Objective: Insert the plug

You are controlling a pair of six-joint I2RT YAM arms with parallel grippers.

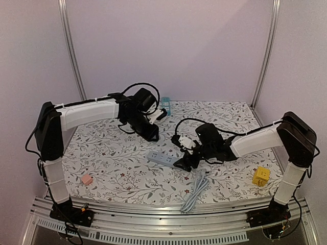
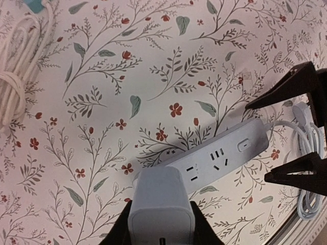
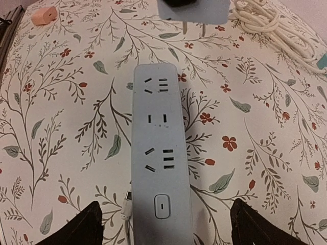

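1. Nearest to the left wrist camera is the white plug [image 2: 161,204]. The left gripper [image 2: 161,236] is closed on it from both sides, so the body is clamped firmly and cannot turn.
2. From the right wrist view, the two flat pins of the plug point down toward the table. I judge it is held this way so that it can go straight down into a socket.
3. The plug is in the air and not yet inserted. It hangs just past the far end of the power strip [image 3: 161,148], not over any socket.
4. The power strip lies flat on the flowered tablecloth [image 1: 117,163] between the two arms, with the socket faces up and the switch at the end toward the right arm.
5. The right gripper [image 3: 162,227] is spread wide, one finger on each side of the switch end. I think it has just let go of the strip and is moving away. The fingers do not touch the strip.
6. The cable [image 1: 196,191] of the strip runs to the near edge of the table, away from the sockets, so it should not disturb the insertion.
7. A coiled cord [image 3: 276,25] and a small pink piece [image 3: 44,15] lie well apart from the strip.
8. The next move, in my judgement, calls for bringing the pins over a two-pin socket and turning them to match its slots.
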